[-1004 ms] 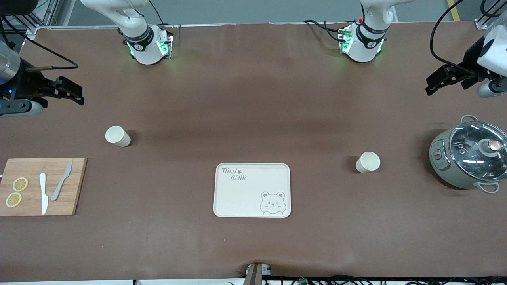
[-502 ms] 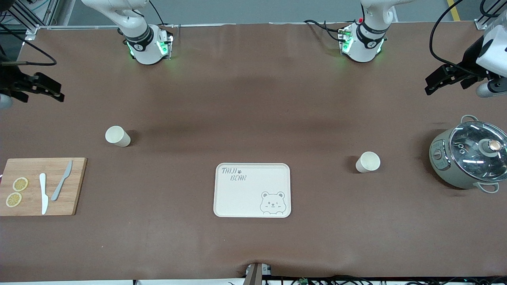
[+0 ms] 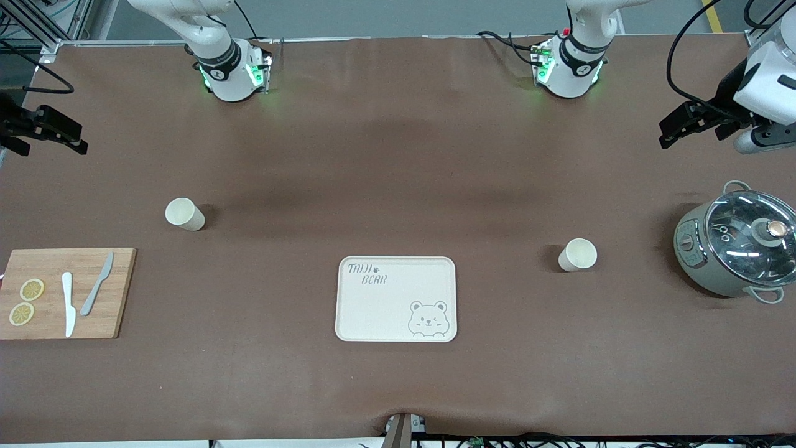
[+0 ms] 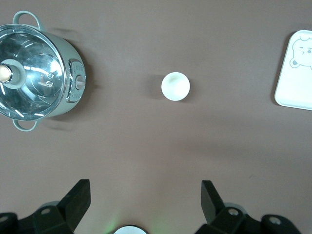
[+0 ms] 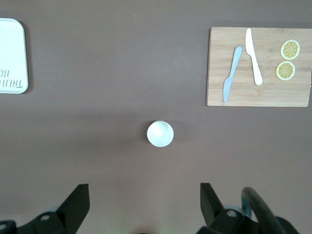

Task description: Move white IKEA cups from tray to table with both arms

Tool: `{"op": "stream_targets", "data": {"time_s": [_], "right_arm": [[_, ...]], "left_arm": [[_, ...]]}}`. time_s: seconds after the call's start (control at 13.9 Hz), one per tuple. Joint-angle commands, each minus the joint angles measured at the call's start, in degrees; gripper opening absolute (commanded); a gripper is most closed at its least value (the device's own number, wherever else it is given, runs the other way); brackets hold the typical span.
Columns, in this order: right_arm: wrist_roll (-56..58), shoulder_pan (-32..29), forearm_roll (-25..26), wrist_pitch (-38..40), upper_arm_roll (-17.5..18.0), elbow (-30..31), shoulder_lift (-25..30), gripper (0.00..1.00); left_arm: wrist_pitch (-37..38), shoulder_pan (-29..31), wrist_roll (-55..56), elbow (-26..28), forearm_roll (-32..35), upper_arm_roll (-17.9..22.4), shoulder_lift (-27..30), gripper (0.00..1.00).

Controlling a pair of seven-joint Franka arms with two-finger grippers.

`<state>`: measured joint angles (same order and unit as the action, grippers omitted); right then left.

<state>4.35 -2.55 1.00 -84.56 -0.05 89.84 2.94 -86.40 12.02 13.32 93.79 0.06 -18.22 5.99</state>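
Two cream-white cups stand upright on the brown table. One cup [image 3: 185, 214] stands toward the right arm's end and shows in the right wrist view [image 5: 160, 133]. The other cup [image 3: 578, 254] stands toward the left arm's end and shows in the left wrist view [image 4: 175, 86]. My right gripper [image 3: 59, 132] is open and empty, high over the table's edge at the right arm's end [image 5: 145, 195]. My left gripper [image 3: 684, 122] is open and empty, high over the table.
A white bear tray [image 3: 396, 298] lies in the middle, nearer the front camera. A grey-green pot with glass lid [image 3: 737, 247] stands at the left arm's end. A wooden board [image 3: 65, 292] with two knives and lemon slices lies at the right arm's end.
My right gripper has moved outward toward the table's edge and higher. My left gripper has shifted slightly inward. The cups have not moved.
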Motion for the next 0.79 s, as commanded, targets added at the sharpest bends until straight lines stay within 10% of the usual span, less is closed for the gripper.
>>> {"op": "stream_targets", "data": {"time_s": [0.0, 0.72], "right_arm": [[0.2, -0.7, 0.9, 0.5, 0.6, 0.2, 0.7, 1.0], [-4.7, -0.4, 0.1, 2.6, 0.8, 0.2, 0.8, 1.0]], "left_arm": [[0.6, 0.7, -1.5, 1.1, -1.3, -1.1, 1.9, 1.0], [2.4, 1.8, -5.1, -3.5, -1.6, 0.9, 0.8, 1.0]]}}
